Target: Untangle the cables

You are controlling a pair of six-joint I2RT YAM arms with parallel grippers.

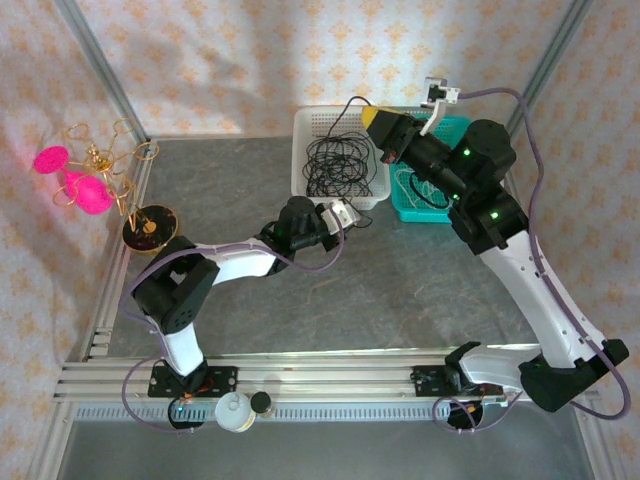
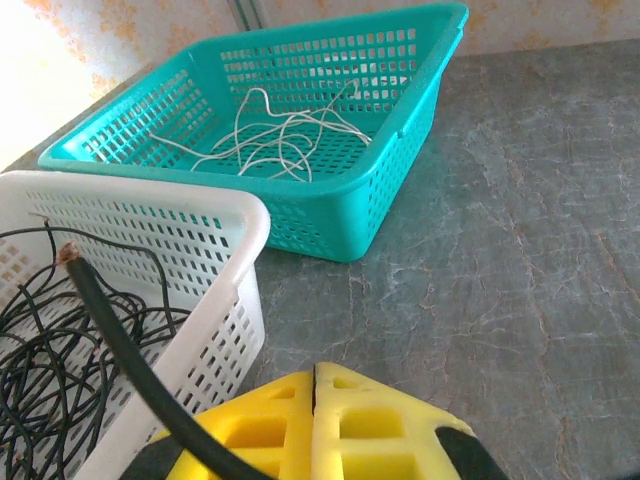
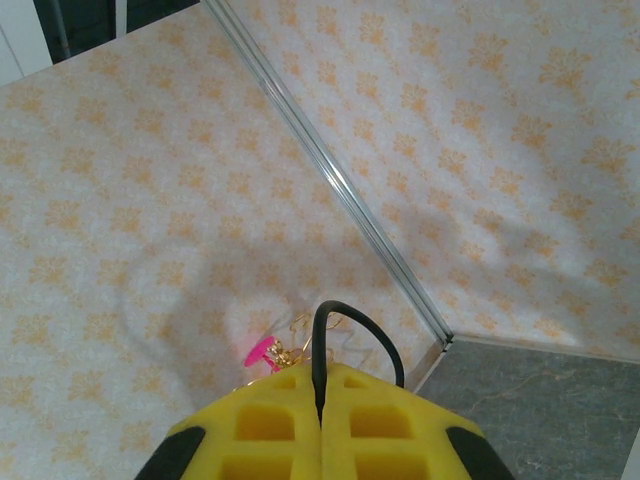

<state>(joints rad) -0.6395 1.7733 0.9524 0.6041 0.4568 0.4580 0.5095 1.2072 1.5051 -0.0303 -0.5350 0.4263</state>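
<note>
The black cables point(image 1: 335, 165) lie coiled in a white basket point(image 1: 310, 120) at the back of the table. My right gripper point(image 1: 372, 120) hangs above that basket, shut on one black cable point(image 3: 322, 330), which loops up from between the yellow fingertips point(image 3: 350, 400). White cables point(image 2: 280, 140) lie loose in the teal basket point(image 2: 330, 215) to the right. My left gripper point(image 2: 315, 375) is low by the white basket's point(image 2: 150, 195) near right corner, fingers pressed together. A thick black cable point(image 2: 120, 345) with a bare end crosses beside its left finger; a thin black cable shows between the tips.
A gold wire stand point(image 1: 100, 165) with pink pieces sits on a dark round base point(image 1: 148, 225) at the left edge. A white bottle point(image 1: 232, 410) rests on the front rail. Bare grey tabletop point(image 1: 420, 290) spreads in front of the baskets.
</note>
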